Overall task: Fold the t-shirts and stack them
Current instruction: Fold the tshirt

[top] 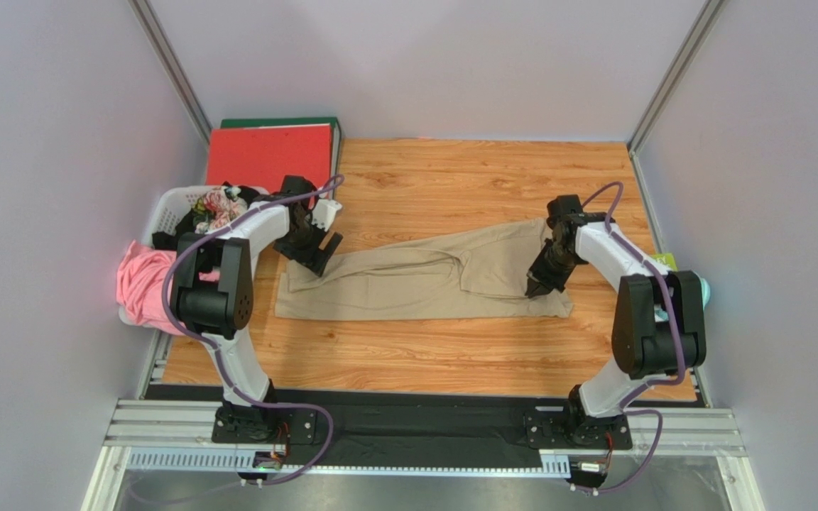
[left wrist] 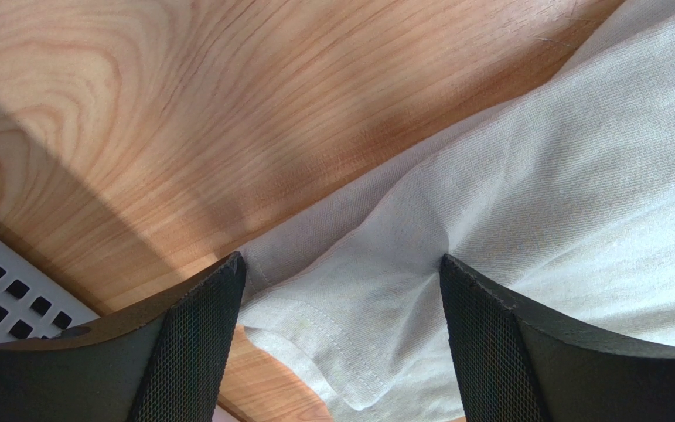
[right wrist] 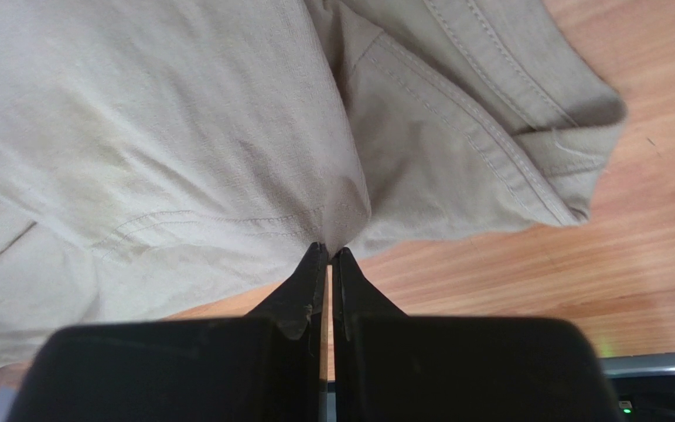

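Pinching jaws, right gripper (right wrist: 329, 257): pressed together, with their tips closed on a small puckered fold at the edge of the tan t-shirt (right wrist: 165, 132).
Gaping jaws, left gripper (left wrist: 341, 264): spread wide and holding nothing. The two black fingers (left wrist: 193, 347) stand on either side of a stitched corner of the cloth; whether they touch it cannot be told.
T-shirt: lies flat and drawn out long across the middle of the wooden table (top: 435, 362). It is doubled over on itself, and a stitched hem runs just beyond the right jaws.
Right end: from above, the right gripper sits at the shirt's right end, close to its near edge.
Left end: the left gripper hangs over the shirt's far left corner.
Basket (top: 171, 204): white and perforated, at the table's left edge just beside the left arm, filled with mixed clothes.
Pink garment (top: 144, 282): spills over the basket's near side.
Red folder (top: 269, 158): lies at the far left corner behind the basket, with a green edge showing along its back.
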Robot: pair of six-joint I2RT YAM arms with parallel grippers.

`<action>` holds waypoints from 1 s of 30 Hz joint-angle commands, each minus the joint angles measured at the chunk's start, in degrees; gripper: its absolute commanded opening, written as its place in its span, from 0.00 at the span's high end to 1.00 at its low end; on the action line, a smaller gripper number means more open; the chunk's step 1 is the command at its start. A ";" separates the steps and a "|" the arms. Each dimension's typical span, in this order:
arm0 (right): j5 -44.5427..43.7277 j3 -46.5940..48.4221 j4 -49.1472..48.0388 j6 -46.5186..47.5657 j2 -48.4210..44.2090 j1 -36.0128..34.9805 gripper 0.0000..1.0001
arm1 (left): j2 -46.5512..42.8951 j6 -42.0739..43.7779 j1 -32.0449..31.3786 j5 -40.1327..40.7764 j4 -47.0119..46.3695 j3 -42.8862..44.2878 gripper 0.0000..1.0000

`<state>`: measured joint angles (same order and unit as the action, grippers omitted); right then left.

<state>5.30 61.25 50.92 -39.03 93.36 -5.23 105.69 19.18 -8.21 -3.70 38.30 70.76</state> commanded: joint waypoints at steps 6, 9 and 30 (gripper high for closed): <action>-4.95 -2.27 7.96 0.88 -10.56 -0.21 1.00 | -3.29 0.86 0.21 -0.25 -0.86 -0.89 0.13; -5.21 -4.03 8.67 0.88 -12.15 -0.22 0.99 | -3.91 0.95 0.21 -0.60 -0.78 -1.06 0.14; -6.18 -7.11 5.60 1.85 -10.22 -0.30 0.99 | -4.27 -0.99 0.21 -2.55 1.17 2.37 0.15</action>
<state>0.43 54.41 57.56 -38.06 83.37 -5.23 97.71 18.94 -8.21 -8.34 40.93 73.63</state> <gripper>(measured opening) 0.011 0.855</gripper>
